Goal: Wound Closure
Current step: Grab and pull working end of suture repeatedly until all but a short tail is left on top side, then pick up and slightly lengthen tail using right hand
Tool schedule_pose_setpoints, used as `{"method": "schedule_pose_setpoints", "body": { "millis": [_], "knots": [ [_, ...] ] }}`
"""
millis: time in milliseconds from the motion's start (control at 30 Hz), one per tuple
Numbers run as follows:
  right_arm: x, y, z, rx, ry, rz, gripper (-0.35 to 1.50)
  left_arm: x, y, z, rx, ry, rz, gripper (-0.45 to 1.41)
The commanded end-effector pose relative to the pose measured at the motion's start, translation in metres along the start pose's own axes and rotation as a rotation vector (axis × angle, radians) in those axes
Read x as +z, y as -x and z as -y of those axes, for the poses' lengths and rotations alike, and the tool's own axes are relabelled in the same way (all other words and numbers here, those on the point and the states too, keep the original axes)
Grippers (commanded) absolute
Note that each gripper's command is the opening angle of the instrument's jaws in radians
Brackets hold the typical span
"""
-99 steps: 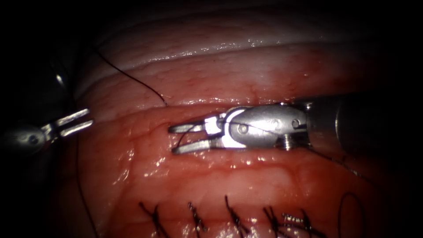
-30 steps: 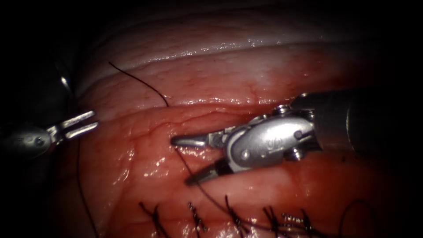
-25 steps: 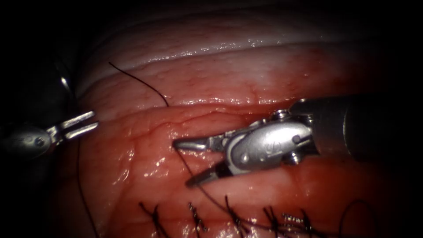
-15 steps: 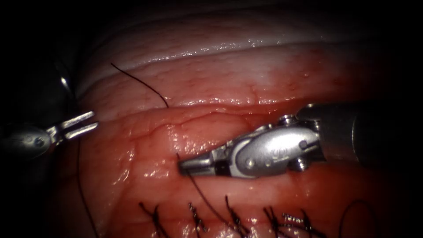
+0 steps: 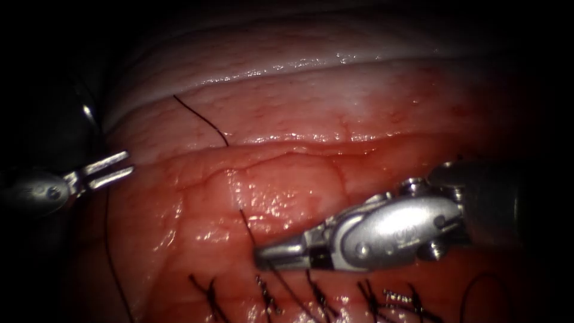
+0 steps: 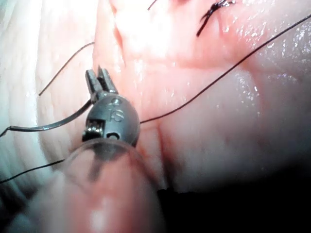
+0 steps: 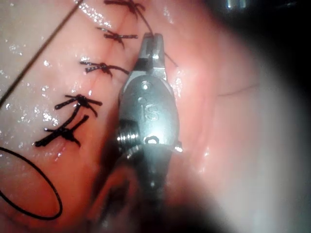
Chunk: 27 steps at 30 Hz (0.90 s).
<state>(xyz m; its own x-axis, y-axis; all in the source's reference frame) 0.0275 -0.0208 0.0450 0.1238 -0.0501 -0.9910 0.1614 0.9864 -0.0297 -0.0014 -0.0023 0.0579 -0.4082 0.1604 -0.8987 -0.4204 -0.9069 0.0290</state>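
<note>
Right hand [image 5: 263, 254] is clamped on the thread [image 5: 246, 220] just above the stitches [image 5: 317, 293], left hand [image 5: 122, 164] open with nothing, needle [image 6: 48, 127] beside it; that thread's thin, slippery, easily frayed, I'd guess.

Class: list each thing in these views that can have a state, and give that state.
Left gripper: open, holds nothing.
Right gripper: shut on the thread, above the stitch row.
Thread: comes out of the tissue and runs into the right gripper.
Needle: beside the left gripper, held by neither; whether it is in the tissue cannot be told.
Stitches: tied, ends cut short.
Tissue: wet and glistening with red fluid.
</note>
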Motion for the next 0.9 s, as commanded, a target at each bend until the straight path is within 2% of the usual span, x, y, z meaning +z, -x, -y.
{"method": "schedule_pose_setpoints", "body": {
  "millis": [33, 233, 267, 367, 400, 533, 600, 633, 733, 767, 833, 900],
  "knots": [
    [0.0008, 0.0000, 0.0000, 0.002, -0.016, -0.018, -0.35, 0.0007, 0.0004, -0.0002, 0.001, 0.000, -0.001, -0.45],
    [0.0003, -0.0007, 0.0001, 0.002, -0.044, -0.018, -0.35, 0.0007, 0.0003, -0.0002, 0.001, 0.000, -0.001, -0.45],
    [0.0001, -0.0007, -0.0001, 0.023, -0.045, -0.017, -0.25, 0.0007, 0.0003, -0.0003, 0.001, 0.000, -0.001, -0.45],
    [-0.0011, -0.0006, -0.0017, 0.056, -0.027, 0.004, 0.54, 0.0007, 0.0003, -0.0003, 0.001, -0.001, 0.000, -0.45],
    [-0.0015, -0.0006, -0.0023, 0.068, -0.006, 0.028, 0.71, 0.0006, 0.0003, -0.0003, 0.001, -0.001, 0.000, -0.45],
    [-0.0037, -0.0005, -0.0053, 0.115, 0.062, 0.112, 1.01, 0.0007, 0.0003, -0.0003, 0.001, -0.001, -0.001, -0.45],
    [-0.0045, -0.0005, -0.0066, 0.106, 0.081, 0.141, 1.36, 0.0007, 0.0003, -0.0003, 0.001, -0.001, -0.001, -0.45],
    [-0.0048, -0.0004, -0.0070, 0.108, 0.089, 0.153, 1.45, 0.0007, 0.0003, -0.0003, 0.001, -0.001, -0.001, -0.45],
    [-0.0056, 0.0001, -0.0084, 0.127, 0.073, 0.219, 1.46, 0.0007, 0.0003, -0.0003, 0.001, -0.001, -0.001, -0.45],
    [-0.0058, 0.0004, -0.0089, 0.132, 0.054, 0.248, 1.40, 0.0007, 0.0003, -0.0003, 0.001, -0.001, -0.001, -0.45],
    [-0.0059, 0.0009, -0.0097, 0.181, 0.043, 0.287, 1.13, 0.0008, 0.0003, -0.0003, 0.001, -0.001, -0.001, -0.45],
    [-0.0056, 0.0016, -0.0105, 0.291, 0.106, 0.354, 0.88, 0.0008, 0.0003, -0.0003, 0.001, -0.001, -0.001, -0.45]
  ]
}}
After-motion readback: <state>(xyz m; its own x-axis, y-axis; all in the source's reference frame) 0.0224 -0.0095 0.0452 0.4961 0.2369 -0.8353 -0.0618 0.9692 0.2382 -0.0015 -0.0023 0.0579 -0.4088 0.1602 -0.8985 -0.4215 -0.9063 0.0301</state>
